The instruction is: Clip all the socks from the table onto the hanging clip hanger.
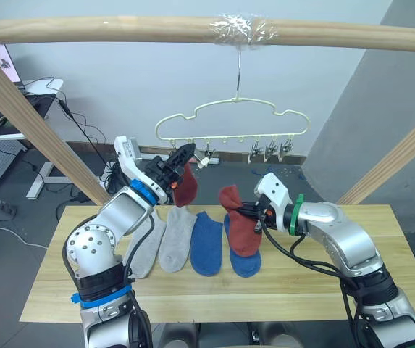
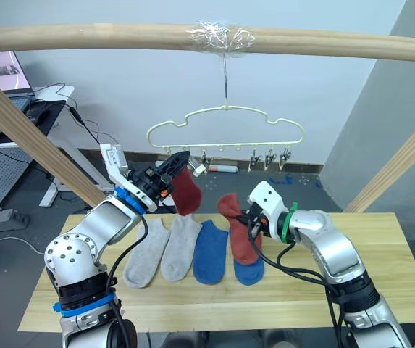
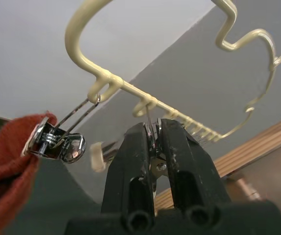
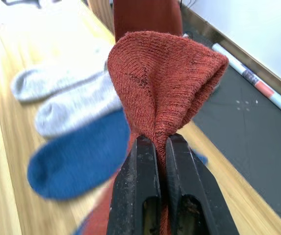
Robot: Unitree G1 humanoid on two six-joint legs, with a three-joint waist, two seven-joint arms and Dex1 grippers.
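Grey wall behind, wood beam (image 1: 120, 30) overhead w/ the hanger (image 1: 232, 119) hooked on it under a wad of tape; table (image 1: 337, 283) below.

One red sock (image 1: 186, 185) hangs from the hanger's leftmost clip (image 3: 57, 143); in the left wrist view the cloth sits in that clip's mouth. Second red sock (image 1: 240, 221) is up off the table, pinched by your right gripper (image 1: 256, 212), jaws pressed on a fold below the cuff, toe dangling over the blue pair. Left gripper (image 1: 181, 156) is at the clip row, jaws closed around the next clip (image 3: 153, 142), prob. squeezing it open; how wide the clip's mouth is, can't tell.

Risks as I judge them:
- Hanger swings free on its hook. Push w/ the left arm and the whole row drifts, so the right arm misses the clip.
- Squeezed clip is small and slick; it could slip out of the left jaws and snap shut early.
- Right grip is on a bunched fold, so a thick wad may not seat, or only a thin edge catches and the sock drops.
- Bumping the clipped sock could pull it loose.

Socks are soft knit, limp, short. Left on the table: two grey (image 1: 165, 239) and two blue (image 1: 207, 243), side by side, flat.
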